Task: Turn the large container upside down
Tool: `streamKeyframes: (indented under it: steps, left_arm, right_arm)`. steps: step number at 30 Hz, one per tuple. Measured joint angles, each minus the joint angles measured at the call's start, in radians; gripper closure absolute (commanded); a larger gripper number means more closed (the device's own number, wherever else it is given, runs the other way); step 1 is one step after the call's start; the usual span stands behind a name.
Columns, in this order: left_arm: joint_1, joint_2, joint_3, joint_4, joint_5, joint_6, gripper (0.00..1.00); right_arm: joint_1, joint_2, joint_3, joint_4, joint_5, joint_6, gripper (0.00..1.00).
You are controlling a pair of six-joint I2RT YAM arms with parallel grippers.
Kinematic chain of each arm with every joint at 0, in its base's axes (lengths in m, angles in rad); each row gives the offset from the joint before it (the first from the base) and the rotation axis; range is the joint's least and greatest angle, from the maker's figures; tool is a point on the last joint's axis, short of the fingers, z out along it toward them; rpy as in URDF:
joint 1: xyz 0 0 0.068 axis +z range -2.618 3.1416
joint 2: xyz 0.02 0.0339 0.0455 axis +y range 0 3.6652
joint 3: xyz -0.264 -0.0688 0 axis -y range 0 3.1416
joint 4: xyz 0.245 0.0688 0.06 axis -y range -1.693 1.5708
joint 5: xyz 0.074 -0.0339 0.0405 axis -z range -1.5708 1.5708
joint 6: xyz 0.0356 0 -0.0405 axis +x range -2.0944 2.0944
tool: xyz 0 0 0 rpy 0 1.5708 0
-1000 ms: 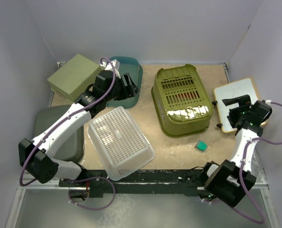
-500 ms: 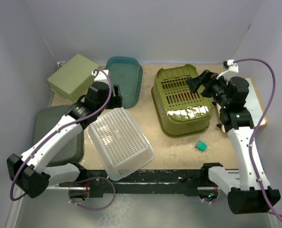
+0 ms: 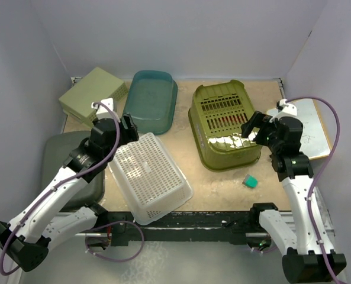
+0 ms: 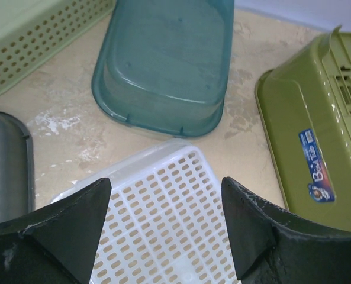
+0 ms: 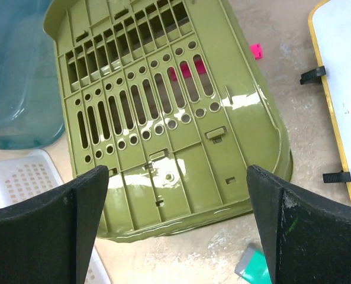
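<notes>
The large container [image 3: 225, 124] is glossy olive-green and lies on the table at centre right with its slotted base facing up. It fills the right wrist view [image 5: 163, 118], and its side with a blue label shows at the right of the left wrist view [image 4: 317, 136]. My right gripper [image 3: 252, 127] hovers open and empty over the container's near right corner [image 5: 176, 177], not touching it. My left gripper [image 3: 128, 125] is open and empty above the far corner of the white perforated basket [image 4: 163, 195].
The white basket [image 3: 150, 176] lies base up, left of centre. A teal tub [image 3: 153, 100] and a pale-green perforated box [image 3: 92, 94] sit at the back left. A grey bin [image 3: 68, 171] is at the left edge. A whiteboard [image 3: 308, 124] lies at the right. A small teal block [image 3: 250, 181] lies near the container's front.
My left gripper has drawn back from the teal tub to above the white basket. My right gripper swung from the whiteboard to over the olive container, then back toward its near right corner.
</notes>
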Motion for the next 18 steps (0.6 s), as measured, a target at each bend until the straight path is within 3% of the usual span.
streamKeyframes:
  steps: [4, 10, 18]
  left_arm:
    - [0.000, -0.040, -0.015, 0.018, -0.081, -0.033, 0.16]
    - [0.000, -0.029, -0.016, 0.007, -0.172, -0.070, 0.15]
    - [0.000, -0.013, -0.017, -0.003, -0.190, -0.078, 0.15]
  right_arm:
    - [0.000, -0.037, -0.016, 0.000, -0.002, 0.017, 0.00]
    - [0.000, -0.050, -0.042, 0.001, -0.003, 0.049, 0.00]
    - [0.000, -0.078, -0.098, 0.039, 0.024, 0.063, 0.00]
